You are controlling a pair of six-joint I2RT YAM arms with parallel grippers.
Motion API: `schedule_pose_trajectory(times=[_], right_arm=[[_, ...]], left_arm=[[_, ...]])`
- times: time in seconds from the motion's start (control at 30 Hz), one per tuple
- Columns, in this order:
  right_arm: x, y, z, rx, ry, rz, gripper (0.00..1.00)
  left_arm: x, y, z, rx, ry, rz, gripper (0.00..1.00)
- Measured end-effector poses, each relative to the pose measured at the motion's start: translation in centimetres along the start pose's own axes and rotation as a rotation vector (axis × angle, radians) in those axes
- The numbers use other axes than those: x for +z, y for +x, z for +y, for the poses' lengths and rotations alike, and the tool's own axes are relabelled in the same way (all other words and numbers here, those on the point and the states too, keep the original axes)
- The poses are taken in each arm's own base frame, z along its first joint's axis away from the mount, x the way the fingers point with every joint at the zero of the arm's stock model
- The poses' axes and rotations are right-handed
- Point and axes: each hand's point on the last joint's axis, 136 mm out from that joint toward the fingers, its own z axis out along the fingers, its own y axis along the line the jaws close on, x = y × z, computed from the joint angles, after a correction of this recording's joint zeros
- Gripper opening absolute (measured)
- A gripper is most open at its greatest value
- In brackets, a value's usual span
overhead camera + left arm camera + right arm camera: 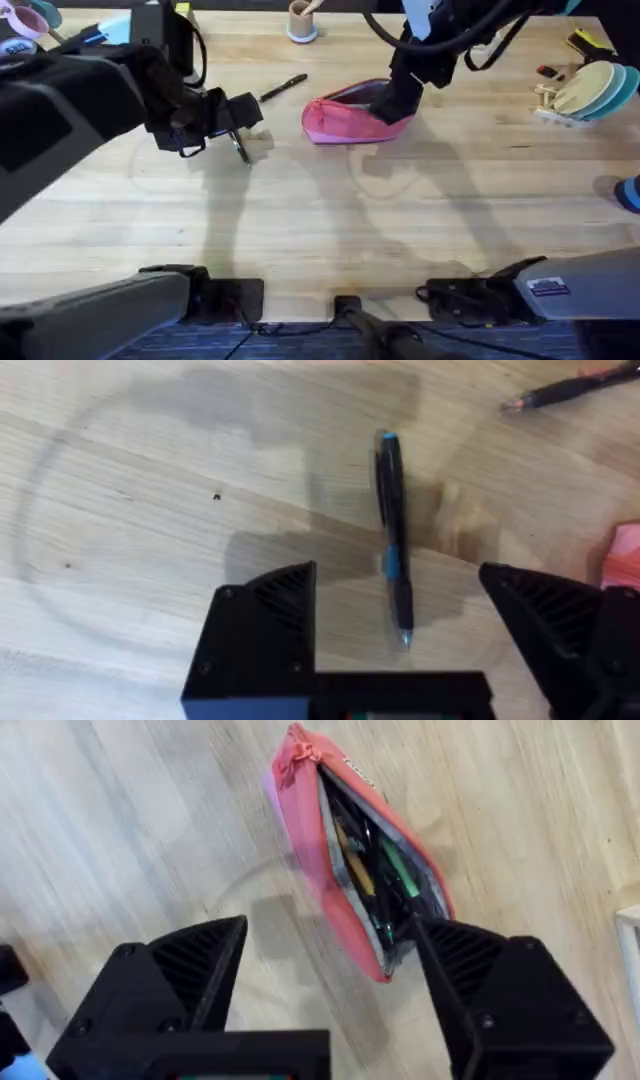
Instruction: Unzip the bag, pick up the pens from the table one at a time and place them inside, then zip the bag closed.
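Your desk [320,230] lies bare and open across its near half; the things sit toward the far edge. The pink bag [355,115] lies there right of centre, unzipped, with pens visible inside through the right wrist view. A black pen with blue trim [393,540] lies flat on the wood left of the bag, another pen [283,87] beyond it. Your left gripper [400,650] hangs over the blue-trimmed pen, fingers wide apart, holding nothing. Your right gripper [330,990] hangs at the bag, fingers spread, one at its open mouth.

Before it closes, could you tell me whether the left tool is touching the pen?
Apart: the left wrist view shows the pen lying between the open left tool, untouched.
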Motion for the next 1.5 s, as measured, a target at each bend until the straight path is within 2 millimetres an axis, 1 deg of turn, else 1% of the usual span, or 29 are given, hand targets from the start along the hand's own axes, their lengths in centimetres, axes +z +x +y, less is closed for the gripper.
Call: schedule_pose_trajectory(times=[0.1,0.4,0.57,0.9,1.0,1.1,1.13,1.17,1.43,1.47,1.5], right_arm=[[0.0,0.0,0.0,0.000,0.000,0.000,0.996],[0.0,0.0,0.0,0.000,0.000,0.000,0.997],[0.0,0.0,0.0,0.000,0.000,0.000,0.997],[0.0,0.0,0.0,0.000,0.001,0.000,0.997],[0.0,0.0,0.0,0.000,0.000,0.000,0.997],[0.0,0.0,0.0,0.000,0.000,0.000,0.997],[0.0,0.0,0.0,0.000,0.000,0.000,0.997],[0.0,0.0,0.0,0.000,0.000,0.000,0.997],[0.0,0.0,0.0,0.000,0.000,0.000,0.997],[0.0,0.0,0.0,0.000,0.000,0.000,0.997],[0.0,0.0,0.0,0.000,0.001,-0.001,0.997]], left_arm=[[0.9,0.1,0.1,0.000,-0.008,0.016,0.993],[3.2,1.2,0.7,-0.003,-0.048,0.089,0.994],[3.6,0.8,0.8,-0.015,-0.072,0.087,0.994],[4.1,0.8,0.5,0.021,-0.126,0.088,0.996],[4.1,0.7,0.4,0.020,-0.129,0.085,0.954],[4.1,0.6,0.4,0.019,-0.131,0.078,0.860],[4.2,0.5,0.4,0.018,-0.131,0.075,0.811],[4.2,0.4,0.4,0.018,-0.132,0.071,0.746],[4.4,-0.2,0.0,0.017,-0.117,0.051,0.091],[4.4,-0.3,0.0,0.017,-0.116,0.049,0.059],[4.4,-0.3,0.0,0.017,-0.116,0.049,0.052]])
